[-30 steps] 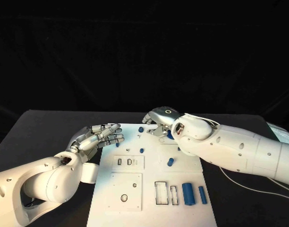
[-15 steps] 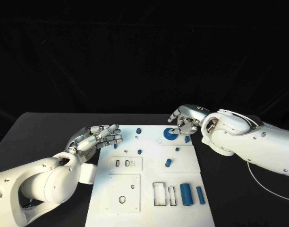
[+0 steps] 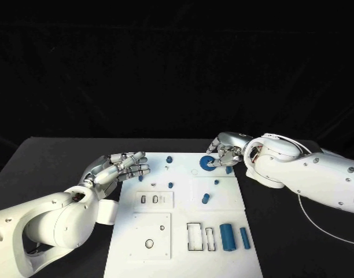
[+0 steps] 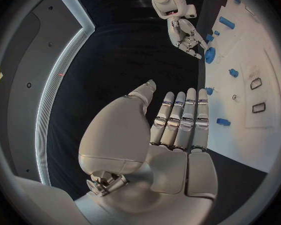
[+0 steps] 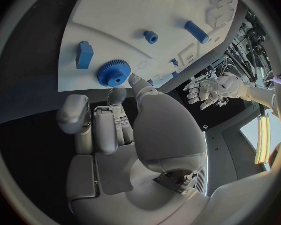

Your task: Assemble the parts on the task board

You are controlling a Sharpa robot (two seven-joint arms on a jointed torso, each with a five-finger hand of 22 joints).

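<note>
Beside the blue gear (image 3: pixel 205 163), the right robot hand (image 3: pixel 226 152) hangs curled, empty; left robot hand (image 3: pixel 120 167) spread, empty

- The task board (image 3: pixel 169 226) looks like smooth, matt white plastic.
- The blue gear (image 5: pixel 113 73) looks like matt plastic with a finely toothed rim.
- The blue cylinders (image 3: pixel 228 237) look smooth, with a slight sheen.
- The left hand (image 3: pixel 120 167) and right hand (image 3: pixel 225 152) have silver, metallic-looking fingers.
- The arm shells (image 3: pixel 310 174) are glossy white plastic.
- The table (image 3: pixel 52 162) is matt black.
</note>
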